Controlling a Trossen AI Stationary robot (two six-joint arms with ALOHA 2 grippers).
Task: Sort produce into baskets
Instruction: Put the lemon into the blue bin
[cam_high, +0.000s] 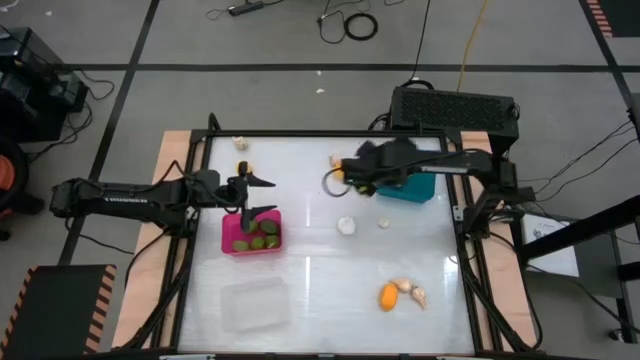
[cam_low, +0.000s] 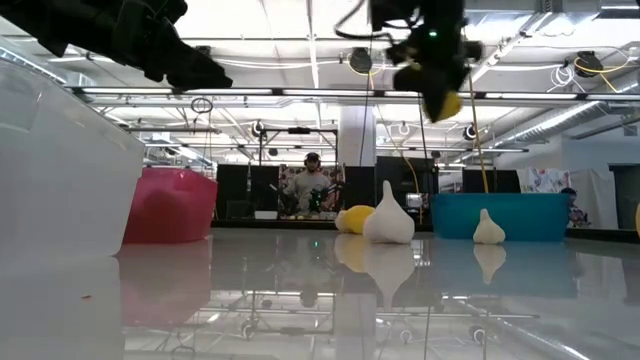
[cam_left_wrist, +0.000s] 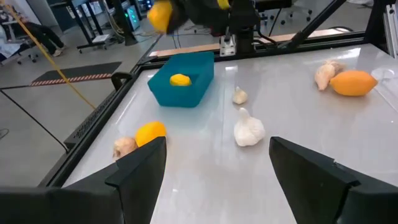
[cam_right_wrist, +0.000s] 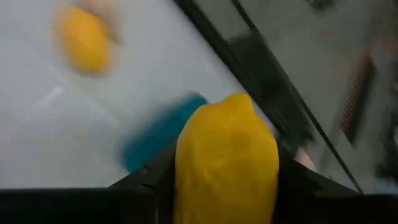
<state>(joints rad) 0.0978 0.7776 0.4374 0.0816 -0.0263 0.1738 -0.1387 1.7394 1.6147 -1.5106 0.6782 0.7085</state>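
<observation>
Magenta pink plastic bin (cam_high: 251, 236) holds olive-green oval fruits (cam_high: 262, 234); beside the teal blue plastic bin (cam_high: 412, 187), right jaws (cam_right_wrist: 227, 186) clench a yellow rounded fruit (cam_right_wrist: 226, 163); left jaws (cam_left_wrist: 214, 168) released

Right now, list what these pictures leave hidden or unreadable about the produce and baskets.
- Teal basket, high view: the right arm covers most of it, so its full contents cannot be counted; the left wrist view shows one yellow fruit inside.
- Clear basket, high view: too faint to tell its contents.
- Right claw, right wrist view: its yellow fruit blocks what lies beneath.
</observation>
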